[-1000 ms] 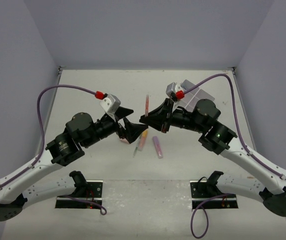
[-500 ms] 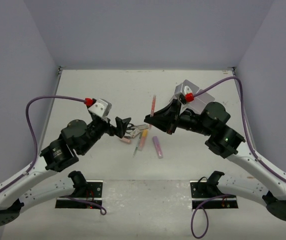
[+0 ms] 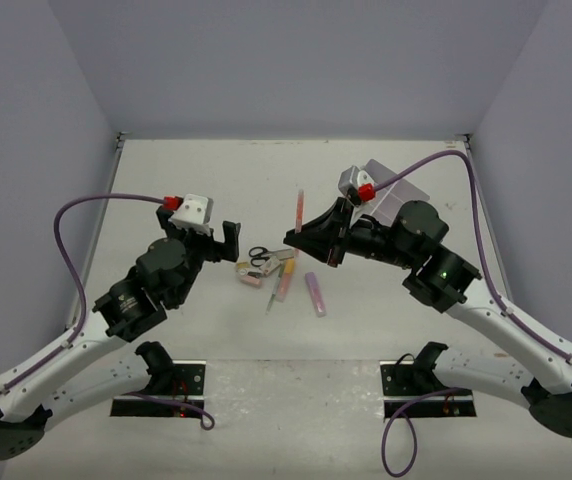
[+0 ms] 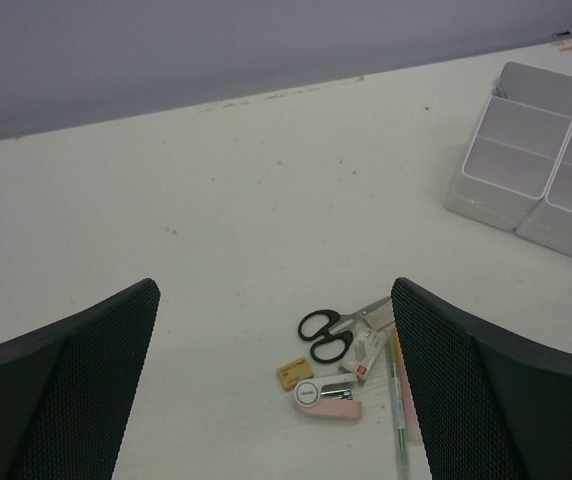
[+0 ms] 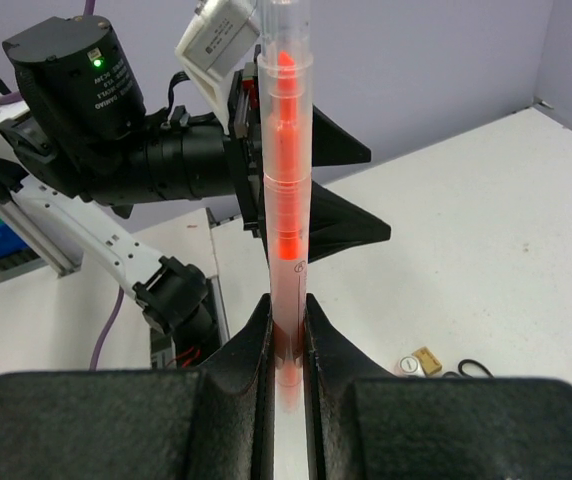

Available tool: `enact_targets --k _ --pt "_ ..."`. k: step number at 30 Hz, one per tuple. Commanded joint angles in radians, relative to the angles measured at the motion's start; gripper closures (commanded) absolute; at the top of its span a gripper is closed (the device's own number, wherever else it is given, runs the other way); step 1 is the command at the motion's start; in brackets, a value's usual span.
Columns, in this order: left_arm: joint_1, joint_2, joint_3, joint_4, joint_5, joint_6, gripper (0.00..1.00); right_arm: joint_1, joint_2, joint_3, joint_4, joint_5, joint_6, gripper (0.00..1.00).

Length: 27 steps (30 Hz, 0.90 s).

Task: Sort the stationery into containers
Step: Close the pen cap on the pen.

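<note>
My right gripper (image 3: 301, 236) is shut on a translucent orange marker (image 3: 298, 208) and holds it upright above the table; the right wrist view shows the marker (image 5: 286, 200) clamped between the pads (image 5: 286, 345). My left gripper (image 3: 228, 243) is open and empty, left of the stationery pile. In the left wrist view the open gripper (image 4: 274, 292) frames the black-handled scissors (image 4: 331, 333), a pink stapler (image 4: 328, 398), a yellow eraser (image 4: 292, 373) and a thin pen (image 4: 398, 405). The white divided box (image 4: 526, 165) stands far right, partly hidden behind my right arm in the top view (image 3: 398, 196).
An orange marker (image 3: 284, 283) and a purple marker (image 3: 314, 293) lie on the table (image 3: 196, 180) just in front of the pile. Grey walls close the table at the back and sides. The arm bases and cables sit at the near edge.
</note>
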Motion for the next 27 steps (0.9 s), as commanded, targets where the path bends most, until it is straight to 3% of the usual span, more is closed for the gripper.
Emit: enact_targets --k 1,16,27 --pt "0.011 0.000 -0.022 0.045 -0.040 0.025 0.00 0.002 -0.015 -0.002 0.015 0.037 -0.023 1.00" --pt "0.023 -0.022 -0.051 0.048 -0.017 0.074 0.00 0.001 -0.019 -0.007 0.038 0.040 -0.027 1.00" --pt "0.043 0.058 -0.035 0.018 0.052 0.048 0.00 0.003 -0.070 0.000 0.012 0.036 -0.026 1.00"
